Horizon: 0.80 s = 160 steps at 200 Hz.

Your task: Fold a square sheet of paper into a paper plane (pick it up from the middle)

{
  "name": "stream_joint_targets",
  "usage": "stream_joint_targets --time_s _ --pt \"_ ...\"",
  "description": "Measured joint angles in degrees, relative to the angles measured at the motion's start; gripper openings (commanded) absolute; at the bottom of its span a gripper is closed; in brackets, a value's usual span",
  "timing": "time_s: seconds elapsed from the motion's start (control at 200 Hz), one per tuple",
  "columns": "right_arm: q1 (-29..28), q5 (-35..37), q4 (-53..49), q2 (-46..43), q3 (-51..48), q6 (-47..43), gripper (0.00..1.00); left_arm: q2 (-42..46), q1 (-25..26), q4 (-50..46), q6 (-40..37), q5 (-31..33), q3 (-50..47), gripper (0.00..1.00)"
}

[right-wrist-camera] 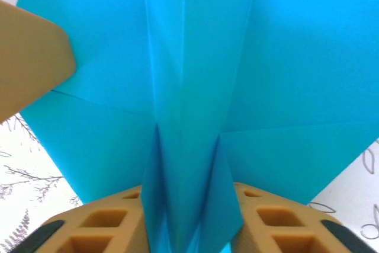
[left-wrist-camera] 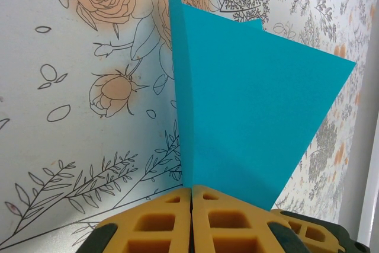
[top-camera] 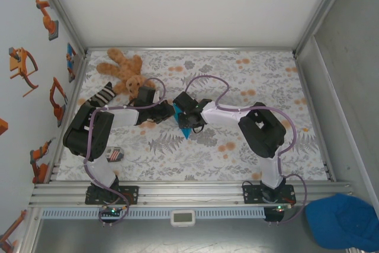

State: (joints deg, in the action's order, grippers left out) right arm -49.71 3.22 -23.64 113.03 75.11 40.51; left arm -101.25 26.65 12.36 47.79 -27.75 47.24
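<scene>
Your left gripper (left-wrist-camera: 191,197), from the left wrist camera: its two yellow fingers are pressed flat together. The lower edge of the paper plane (left-wrist-camera: 249,105) rises out of the seam between them, so this is a firm pinch on the cyan-blue paper. Here you see the plane standing on edge above the floral-patterned table (left-wrist-camera: 71,87), with one broad triangular wing spread to the right and a sharp crease running up its left side.

Your right gripper (right-wrist-camera: 189,232), from the right wrist camera: its yellow fingers (right-wrist-camera: 106,226) stand partway apart on either side of the plane's folded centre keel. The pleated layers fill the gap and touch both inner faces, but you cannot tell whether they are clamped or merely bracketed. Both wings fan out above, and one of the left gripper's yellow fingers (right-wrist-camera: 29,69) overlaps the left wing near its edge.

Overhead view: your two arms reach inward from their bases and meet at mid-table, grippers nose to nose. The plane sits between them — its sharp tip points toward the near edge. A teddy bear (top-camera: 123,70) lies at the far left of the table, just beyond the left arm's wrist, with a black-and-white striped fabric piece (top-camera: 102,95) beside it. A darker blue cap (top-camera: 343,220) rests outside the table frame, at the near right.
</scene>
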Motion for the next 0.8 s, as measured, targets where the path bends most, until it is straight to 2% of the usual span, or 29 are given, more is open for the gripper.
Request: stream_joint_targets --time_s 0.155,0.406,0.471,0.566,0.801 --pt "0.0 1.0 -0.2 0.0 0.0 0.4 0.24 0.0 0.0 0.0 0.0 0.0 0.0 0.10" --pt "0.0 0.9 -1.1 0.1 0.4 0.4 0.23 0.0 0.0 0.0 0.0 -0.2 0.0 0.12" --pt "0.0 1.0 -1.3 0.2 0.7 0.3 0.18 0.0 0.0 0.0 0.0 -0.2 0.0 0.15" --pt "0.0 1.2 -1.7 0.2 0.8 0.6 0.11 0.0 0.0 -0.2 0.1 -0.2 0.0 0.23" --pt "0.1 4.8 -3.6 0.1 1.6 0.1 0.09 5.9 -0.7 -4.3 -0.9 3.9 -0.2 0.51"
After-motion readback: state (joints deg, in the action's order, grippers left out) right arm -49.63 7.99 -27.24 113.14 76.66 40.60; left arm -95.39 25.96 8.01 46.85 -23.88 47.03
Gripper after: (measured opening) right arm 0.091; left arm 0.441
